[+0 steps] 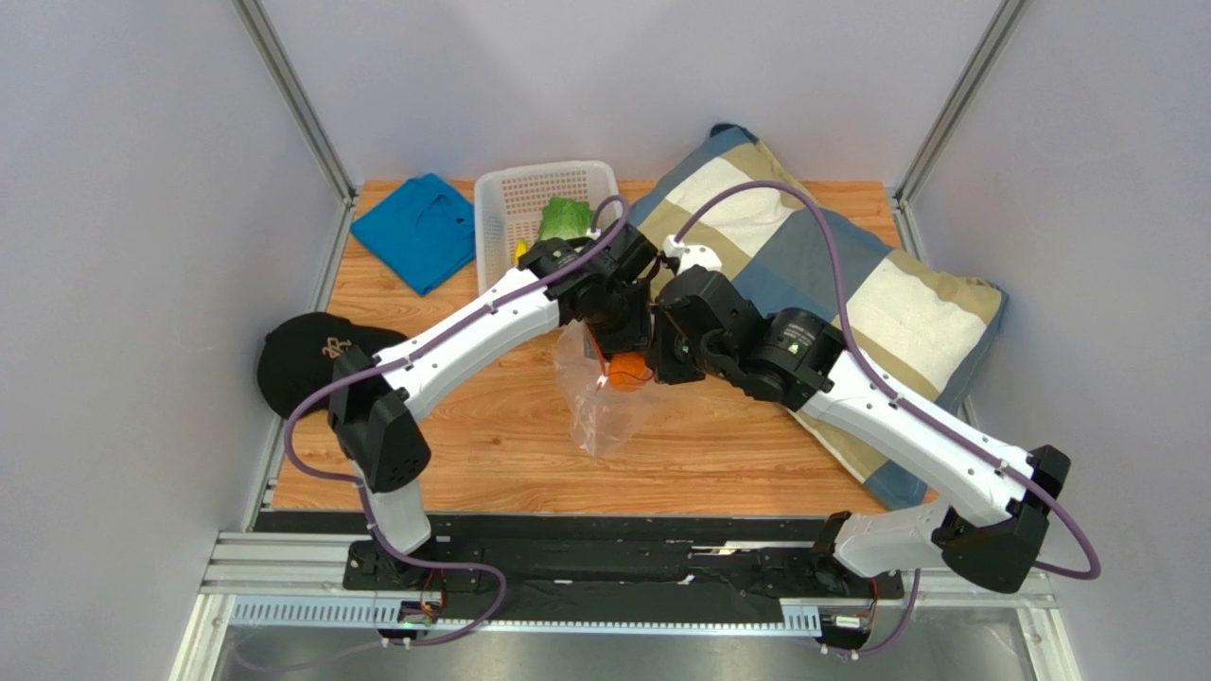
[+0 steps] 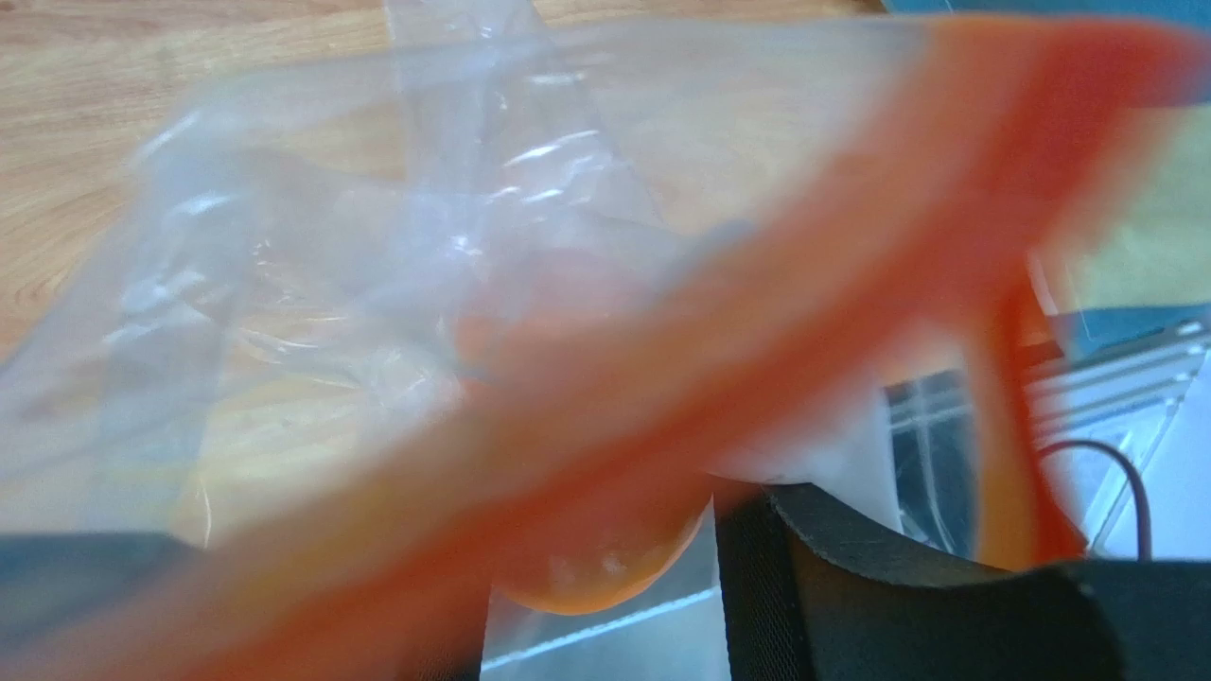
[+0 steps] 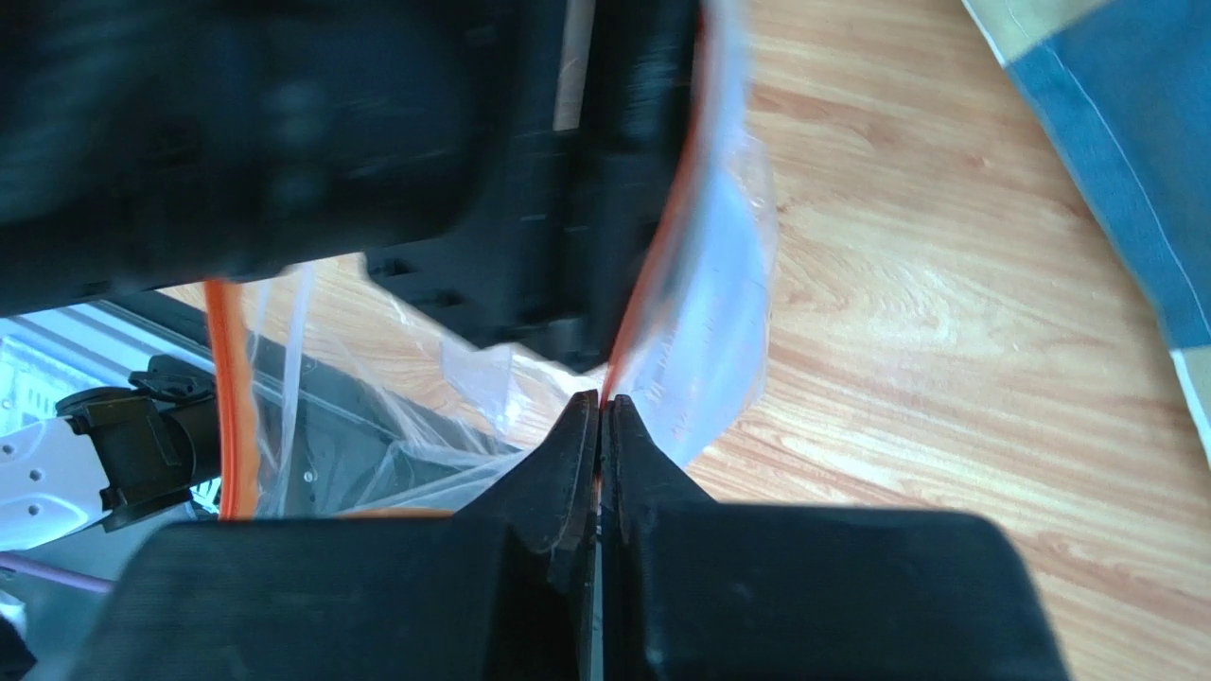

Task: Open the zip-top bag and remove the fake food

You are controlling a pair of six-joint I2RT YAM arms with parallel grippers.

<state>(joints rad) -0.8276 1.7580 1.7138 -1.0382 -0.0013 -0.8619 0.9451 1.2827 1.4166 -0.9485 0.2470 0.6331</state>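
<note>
The clear zip-top bag [image 1: 604, 414] hangs above mid-table, its mouth lifted between my two grippers. My right gripper [image 1: 658, 341] [image 3: 601, 412] is shut on the bag's orange-red zip strip [image 3: 647, 270]. My left gripper [image 1: 621, 335] [image 2: 583, 568] reaches into the mouth. Its jaws stand partly apart around the round orange [image 1: 626, 373] [image 2: 597, 575], and both fingers grip it. The blurred zip strip [image 2: 853, 270] crosses that view. The green lettuce [image 1: 566, 220] and a bit of yellow banana [image 1: 522, 253] lie in the basket. The purple fruit is out of view.
A white perforated basket [image 1: 498, 192] stands at the back. A blue cloth [image 1: 415, 227] lies at the back left and a black cap [image 1: 303, 355] at the left edge. A checked pillow [image 1: 881, 284] covers the right side, close behind the right arm.
</note>
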